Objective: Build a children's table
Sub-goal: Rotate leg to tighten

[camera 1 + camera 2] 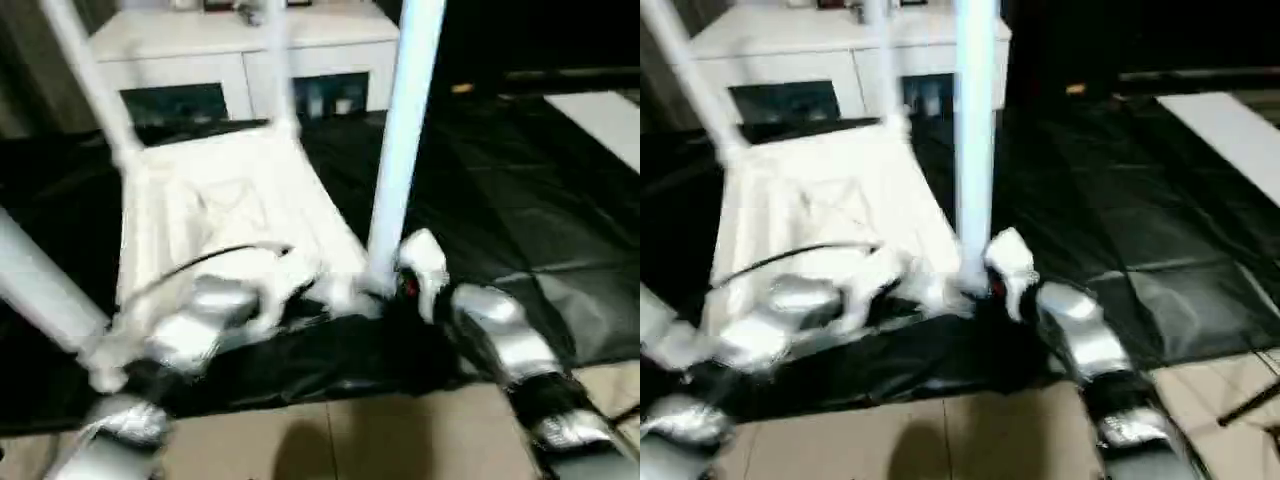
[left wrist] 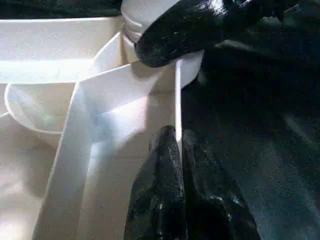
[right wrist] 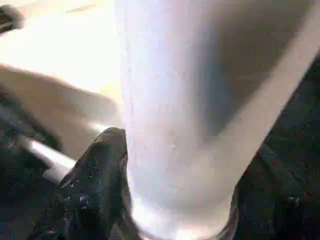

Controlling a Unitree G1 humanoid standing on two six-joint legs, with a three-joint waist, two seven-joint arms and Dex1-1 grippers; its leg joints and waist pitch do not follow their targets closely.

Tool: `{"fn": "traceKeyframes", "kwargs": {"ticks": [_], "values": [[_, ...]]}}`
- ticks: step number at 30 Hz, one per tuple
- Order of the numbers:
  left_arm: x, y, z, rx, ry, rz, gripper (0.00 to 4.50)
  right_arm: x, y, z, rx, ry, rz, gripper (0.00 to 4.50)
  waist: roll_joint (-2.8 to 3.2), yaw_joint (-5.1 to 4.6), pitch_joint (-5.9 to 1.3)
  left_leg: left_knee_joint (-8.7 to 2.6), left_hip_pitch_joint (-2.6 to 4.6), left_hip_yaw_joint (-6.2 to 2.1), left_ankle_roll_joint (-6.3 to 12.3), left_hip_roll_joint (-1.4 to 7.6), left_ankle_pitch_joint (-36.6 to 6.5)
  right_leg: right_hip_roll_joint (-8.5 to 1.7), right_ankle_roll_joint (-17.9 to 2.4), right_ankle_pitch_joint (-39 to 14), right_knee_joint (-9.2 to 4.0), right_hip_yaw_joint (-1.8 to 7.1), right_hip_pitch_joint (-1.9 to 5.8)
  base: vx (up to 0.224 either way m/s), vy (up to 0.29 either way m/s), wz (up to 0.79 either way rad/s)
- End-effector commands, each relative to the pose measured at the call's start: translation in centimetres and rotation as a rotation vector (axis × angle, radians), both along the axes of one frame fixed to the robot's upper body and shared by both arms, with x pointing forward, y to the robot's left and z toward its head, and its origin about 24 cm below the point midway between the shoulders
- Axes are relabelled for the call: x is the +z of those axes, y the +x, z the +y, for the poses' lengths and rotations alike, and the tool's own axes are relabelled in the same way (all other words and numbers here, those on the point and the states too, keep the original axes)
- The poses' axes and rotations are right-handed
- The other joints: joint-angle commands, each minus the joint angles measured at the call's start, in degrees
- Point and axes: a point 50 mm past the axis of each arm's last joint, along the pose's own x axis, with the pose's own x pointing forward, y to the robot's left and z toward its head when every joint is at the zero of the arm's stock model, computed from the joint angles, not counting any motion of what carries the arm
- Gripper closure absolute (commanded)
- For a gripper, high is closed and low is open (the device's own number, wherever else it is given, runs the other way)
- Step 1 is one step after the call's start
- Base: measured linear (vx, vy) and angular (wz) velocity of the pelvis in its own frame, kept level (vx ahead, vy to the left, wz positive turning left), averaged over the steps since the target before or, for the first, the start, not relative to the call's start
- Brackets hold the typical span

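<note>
Your left gripper (image 2: pixel 175 150) pinches the table (image 1: pixel 230 215) rim steady; right gripper (image 3: pixel 175 200) clamps leg (image 1: pixel 400 150) for screwing.

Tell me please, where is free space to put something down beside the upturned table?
Free: the black mat on the robot's right of the table top, out to the white board, and the tan floor between the forearms. Crowded: the near corner, where the right gripper clasps a leg and the left gripper pinches the rim.

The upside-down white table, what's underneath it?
The table lies on a black sheet spread over the floor, legs pointing up. The sheet directly beneath the tabletop is covered, so anything there can't be seen.
</note>
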Motion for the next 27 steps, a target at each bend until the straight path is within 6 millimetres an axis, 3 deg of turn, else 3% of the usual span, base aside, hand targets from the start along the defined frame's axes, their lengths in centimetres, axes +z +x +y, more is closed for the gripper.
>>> {"fn": "traceKeyframes", "kwargs": {"ticks": [1, 5, 9, 14, 15, 16, 17, 19, 22, 24, 27], "values": [[-0.9, 0.6, 0.7, 0.145, 0.044, 0.022, 4.50, -1.3, 0.2, -1.2, -0.193, -0.026, 0.060, 1.81, -1.01, -0.14, -2.85, -4.94, 1.41, -1.51, -0.48, 2.27, -21.7, -2.50, -10.3, -23.8, -4.50, 1.28, 1.46, 0.000, 0.000, 0.00], [-1.2, 1.4, -1.1, 0.202, 0.100, -0.006, 4.50, -1.6, 0.7, 0.0, -0.425, 0.014, 0.064, 1.81, -0.92, -0.19, -2.94, -4.91, 1.31, -1.46, -0.26, 2.11, -21.5, -2.44, -9.2, -23.9, -4.94, 1.27, 1.24, 0.000, 0.000, 0.00], [-1.4, 1.5, -1.8, 0.208, 0.132, -0.021, 4.50, -1.6, 0.9, 1.0, -0.492, 0.012, 0.059, 1.81, -0.63, -0.22, -3.03, -5.06, 1.37, -1.58, -0.58, 2.08, -22.7, -2.38, -9.1, -22.3, -4.88, 1.19, 1.19, 0.000, 0.000, 0.00], [-1.6, 1.5, -2.1, 0.198, 0.151, -0.029, 4.50, -1.1, 1.2, 2.1, -0.440, 0.000, 0.022, 1.81, -0.71, -0.22, -3.00, -5.11, 1.23, -1.61, -0.22, 2.09, -23.4, -2.48, -9.2, -21.8, -4.86, 1.16, 1.38, 0.000, 0.000, 0.00], [-1.6, 1.5, -2.1, 0.199, 0.150, -0.027, 4.50, -1.0, 1.2, 2.2, -0.436, 0.022, 0.024, 1.46, -0.73, -0.24, -2.93, -5.12, 1.25, -1.54, -0.07, 2.07, -23.7, -2.46, -9.1, -22.2, -4.94, 1.18, 1.29, 0.000, 0.000, 0.00], [-1.6, 1.5, -2.0, 0.200, 0.149, -0.027, 4.50, -0.8, 1.1, 2.4, -0.413, 0.070, 0.024, 1.46, -1.10, -0.23, -2.92, -5.14, 1.22, -1.56, 0.01, 2.12, -23.8, -2.46, -9.0, -22.7, -5.00, 1.16, 1.30, 0.000, 0.000, 0.00], [-1.6, 1.5, -2.0, 0.200, 0.148, -0.027, 4.50, -0.8, 1.1, 2.4, -0.408, 0.075, 0.022, 1.11, -0.97, -0.15, -2.96, -5.11, 1.25, -1.56, 0.12, 2.11, -23.9, -2.53, -9.0, -22.8, -4.94, 1.19, 1.32, 0.000, 0.000, 0.00], [-1.5, 1.6, -1.8, 0.195, 0.140, -0.029, 4.50, -0.2, 1.1, 2.6, -0.357, 0.118, -0.006, 1.02, -0.96, -0.09, -2.91, -5.15, 1.20, -1.56, 0.39, 2.17, -23.8, -2.58, -8.8, -22.9, -5.03, 1.20, 1.33, 0.000, 0.000, 0.00], [-1.6, 1.4, -1.3, 0.157, 0.129, -0.018, 4.50, 0.5, 1.2, 2.0, -0.281, 0.139, -0.040, 0.69, -0.91, -0.36, -2.90, -5.34, 0.65, -1.76, 0.50, 2.19, -23.1, -2.56, -8.9, -22.1, -4.77, 1.09, 1.72, 0.000, 0.000, 0.00], [-1.7, 1.1, -0.7, 0.121, 0.129, -0.007, 4.50, 0.9, 1.0, 1.1, -0.190, 0.127, -0.050, 0.56, -0.78, -0.40, -2.90, -5.20, 0.91, -1.69, 0.83, 2.22, -23.8, -2.57, -9.3, -22.3, -4.86, 1.08, 1.58, 0.000, 0.000, 0.00], [-1.7, 0.5, 0.0, 0.040, 0.113, -0.003, 4.50, 1.2, 0.5, -0.3, -0.051, 0.091, -0.058, 0.56, -0.95, -0.69, -3.04, -5.10, 0.56, -1.68, 1.60, 2.27, -22.2, -2.63, -10.3, -19.9, -4.63, 1.08, 1.99, 0.000, 0.000, 0.00]]}}
